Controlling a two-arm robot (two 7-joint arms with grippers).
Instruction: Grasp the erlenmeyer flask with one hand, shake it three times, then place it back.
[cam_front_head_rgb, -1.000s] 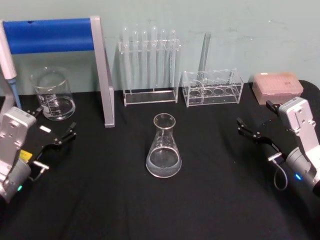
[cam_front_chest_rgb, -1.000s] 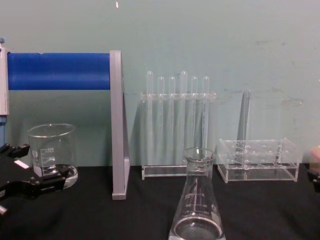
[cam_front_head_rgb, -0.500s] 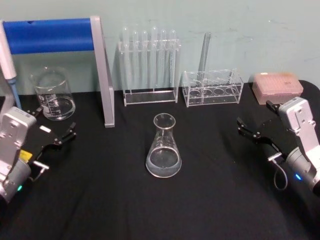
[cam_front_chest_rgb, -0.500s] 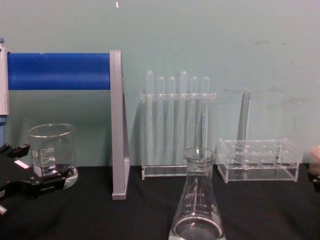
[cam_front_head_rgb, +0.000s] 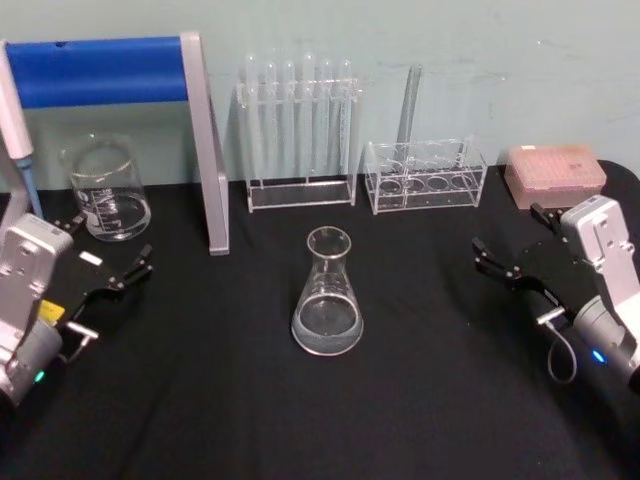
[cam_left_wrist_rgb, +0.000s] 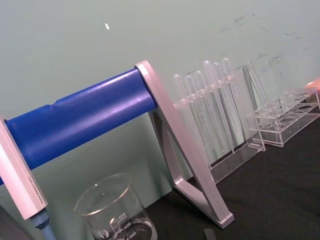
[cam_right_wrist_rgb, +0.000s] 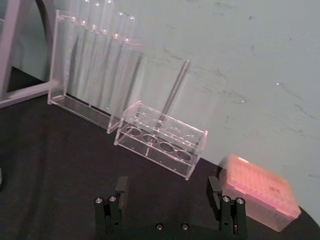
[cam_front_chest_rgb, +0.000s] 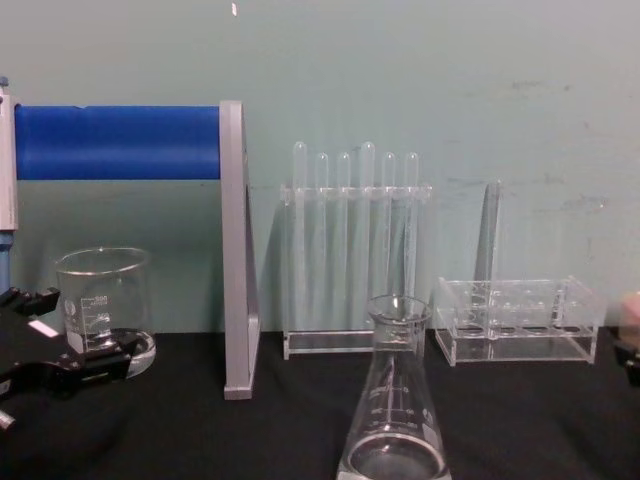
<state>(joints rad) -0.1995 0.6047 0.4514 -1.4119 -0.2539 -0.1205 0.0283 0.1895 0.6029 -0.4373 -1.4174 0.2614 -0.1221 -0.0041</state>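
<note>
The erlenmeyer flask (cam_front_head_rgb: 327, 295) stands upright on the black table, near the middle, with a little clear liquid in its base; in the chest view the flask (cam_front_chest_rgb: 394, 410) is front and centre. My left gripper (cam_front_head_rgb: 106, 248) rests open at the table's left, well apart from the flask, with nothing between its fingers. It also shows at the left edge of the chest view (cam_front_chest_rgb: 60, 332), in front of the beaker. My right gripper (cam_front_head_rgb: 508, 232) hovers open at the right, a good hand's width from the flask; the right wrist view shows the right gripper (cam_right_wrist_rgb: 167, 191) with its jaws wide apart and empty.
A glass beaker (cam_front_head_rgb: 105, 188) sits at the back left beside a blue-and-grey stand (cam_front_head_rgb: 200, 140) and a pipette (cam_front_head_rgb: 15, 120). A rack of test tubes (cam_front_head_rgb: 298, 130), a low clear rack (cam_front_head_rgb: 425, 175) and a pink tip box (cam_front_head_rgb: 555, 172) line the back.
</note>
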